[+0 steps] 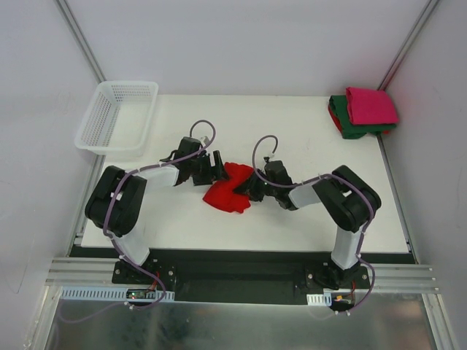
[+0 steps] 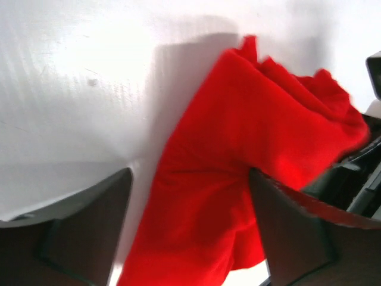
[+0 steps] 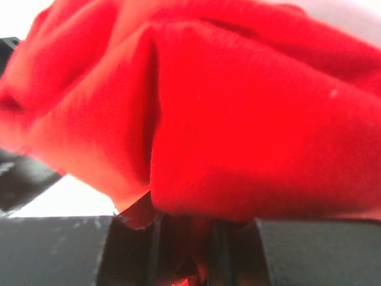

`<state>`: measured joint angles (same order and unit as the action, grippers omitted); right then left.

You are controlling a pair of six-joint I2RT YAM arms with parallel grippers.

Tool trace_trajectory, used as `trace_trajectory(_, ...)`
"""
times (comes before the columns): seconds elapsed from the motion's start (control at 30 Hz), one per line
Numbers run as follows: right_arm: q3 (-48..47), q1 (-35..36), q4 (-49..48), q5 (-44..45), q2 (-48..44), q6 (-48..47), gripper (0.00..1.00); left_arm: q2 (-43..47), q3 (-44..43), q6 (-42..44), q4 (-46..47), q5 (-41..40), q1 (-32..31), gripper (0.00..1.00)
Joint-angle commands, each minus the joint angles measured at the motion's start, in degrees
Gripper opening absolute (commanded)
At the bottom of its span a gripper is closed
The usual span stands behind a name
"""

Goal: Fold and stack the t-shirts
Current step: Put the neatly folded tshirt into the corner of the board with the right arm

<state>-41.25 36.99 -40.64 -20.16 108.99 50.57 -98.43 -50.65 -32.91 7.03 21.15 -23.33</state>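
A: How should this step be done well?
B: The red shirt [image 1: 228, 191] lies bunched mid-frame. The right gripper [image 1: 248, 186] is clamped on a fold of it. The left gripper [image 1: 214, 169] stands apart, with cloth between its fingers but not pinched. I'd have the left pinch a separate edge, then draw both apart to flatten the shirt.
A: And the count?
B: Four shirts: the red one here, and a pink shirt [image 1: 371, 105] atop a green shirt [image 1: 350, 129] atop another red one, folded at upper right. One basket [image 1: 95, 120], upper left.
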Motion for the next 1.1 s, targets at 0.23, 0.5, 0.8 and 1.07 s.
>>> trace_trajectory(0.23, -2.77, 0.1, 36.05, 15.76, -24.16, -18.73, 0.01, 4.04, 1.26, 1.53, -4.83, -4.98, 0.48, 0.99)
trace_trajectory(0.5, -9.89, -4.11, 45.12, 17.52, -30.24, -25.25, 0.01, 4.3, 1.96, 1.18, -4.83, -4.89, 1.01, 0.99)
trace_trajectory(0.8, -17.8, -15.18, 42.93, 10.34, -27.17, -29.47, 0.01, 4.39, 2.75, 0.39, -4.65, -4.62, 0.92, 1.0)
trace_trajectory(1.07, -30.89, -25.56, 36.78, 1.8, -18.65, -30.88, 0.01, 4.3, 3.46, -0.4, -3.69, -4.1, 1.01, 0.99)
